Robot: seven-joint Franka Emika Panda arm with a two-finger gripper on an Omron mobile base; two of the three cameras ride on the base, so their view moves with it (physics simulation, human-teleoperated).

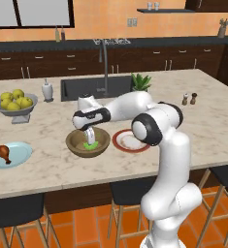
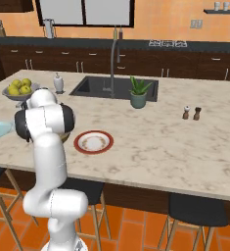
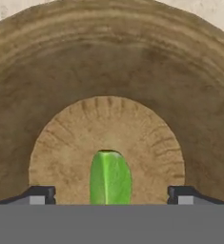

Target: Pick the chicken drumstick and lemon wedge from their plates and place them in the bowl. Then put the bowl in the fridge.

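Note:
My gripper (image 1: 89,140) reaches down into the brown wooden bowl (image 1: 73,143) on the island counter. Its fingertips (image 3: 42,194) stand wide apart, open. The green lemon wedge (image 3: 110,177) lies on the bowl's floor (image 3: 108,128) between them, touching neither. In the left base view the lemon wedge (image 1: 90,145) shows just under the fingers. The chicken drumstick (image 1: 4,153) rests on the pale blue plate (image 1: 19,153) at the counter's left end. A white plate with a red-brown rim (image 1: 130,141) sits bare to the right of the bowl. The fridge is out of view.
A grey footed bowl of round yellow-green fruits (image 1: 16,102) stands at the back left, near a white dispenser (image 1: 47,90). Behind the bowl are the sink (image 1: 86,87), its tap and a potted plant (image 1: 140,82). Two shakers (image 1: 189,99) stand at the right. Stools line the front edge.

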